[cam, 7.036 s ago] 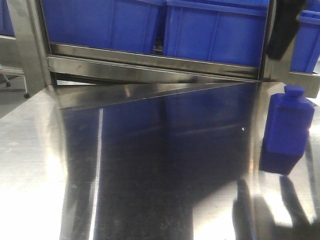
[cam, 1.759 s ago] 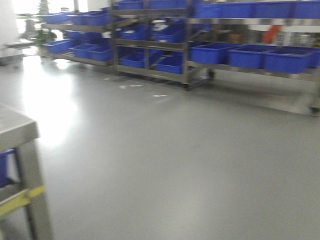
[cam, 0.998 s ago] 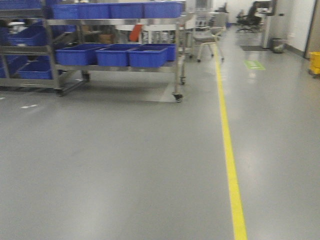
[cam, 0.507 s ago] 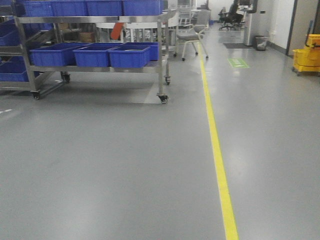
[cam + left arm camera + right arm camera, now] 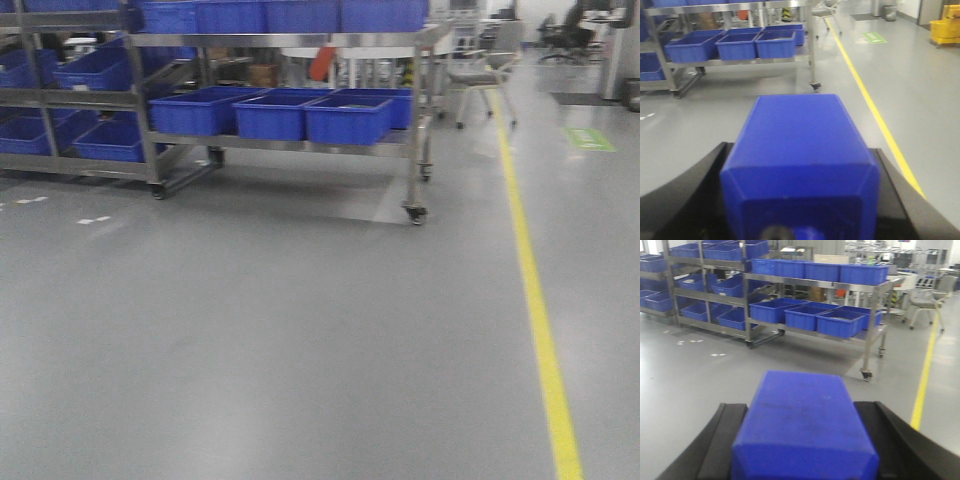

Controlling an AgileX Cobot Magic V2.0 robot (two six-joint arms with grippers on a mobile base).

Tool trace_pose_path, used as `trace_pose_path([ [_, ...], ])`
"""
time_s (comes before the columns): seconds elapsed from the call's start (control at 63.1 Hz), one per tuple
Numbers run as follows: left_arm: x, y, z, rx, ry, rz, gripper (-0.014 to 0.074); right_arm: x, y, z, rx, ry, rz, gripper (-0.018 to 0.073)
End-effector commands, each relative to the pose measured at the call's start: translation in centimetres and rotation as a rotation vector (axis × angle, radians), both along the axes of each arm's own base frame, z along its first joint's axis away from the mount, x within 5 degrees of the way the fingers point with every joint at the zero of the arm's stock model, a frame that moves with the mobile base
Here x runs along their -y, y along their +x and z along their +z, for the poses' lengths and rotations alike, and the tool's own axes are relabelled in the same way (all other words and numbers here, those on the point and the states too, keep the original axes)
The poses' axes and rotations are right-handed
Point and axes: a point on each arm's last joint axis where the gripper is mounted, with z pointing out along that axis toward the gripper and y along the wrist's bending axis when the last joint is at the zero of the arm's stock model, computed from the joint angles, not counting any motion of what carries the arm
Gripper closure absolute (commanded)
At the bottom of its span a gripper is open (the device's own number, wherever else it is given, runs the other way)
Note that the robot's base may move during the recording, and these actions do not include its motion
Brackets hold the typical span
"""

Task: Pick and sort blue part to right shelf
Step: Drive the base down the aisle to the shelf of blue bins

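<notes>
Left wrist-mounted view: we see left gripper [image 5: 800, 192] clamped on squat deep-blue plastic part [image 5: 800, 145]; right wrist-mounted view: right gripper [image 5: 804, 442] clamped on similar blue block [image 5: 802, 415].

Front view, ahead left: wheeled rack [image 5: 415, 120], three bins [image 5: 275, 115] side by side on lower deck, more bins [image 5: 300, 15] along top deck. Left of it: further rack [image 5: 40, 120], bins on several levels. Right of wheeled rack: floor line [image 5: 540, 320] running away from camera; chair [image 5: 480, 75] behind rack's right end, beside line.

Left wrist view: part [image 5: 800, 165] clamped in left gripper [image 5: 800, 147], contact on both sides; bucket [image 5: 946, 30] far right, beyond line.

Right wrist view: second part [image 5: 802, 435] likewise in right gripper [image 5: 800, 407].
</notes>
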Motion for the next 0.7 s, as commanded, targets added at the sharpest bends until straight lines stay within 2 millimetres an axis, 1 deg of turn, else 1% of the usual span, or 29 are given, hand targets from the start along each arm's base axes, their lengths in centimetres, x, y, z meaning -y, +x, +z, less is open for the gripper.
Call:
trace_pose_path([
  [0.0,0.09,-0.07,1.61,0.097,-0.03,-0.014,0.0346,0.06,-0.39,1.62,0.117,0.004,0.002,0.04],
  [0.681,0.09,-0.07,1.61,0.097,-0.03,-0.014,0.0346,0.06,-0.39,1.61,0.117,0.004,0.002,0.04],
])
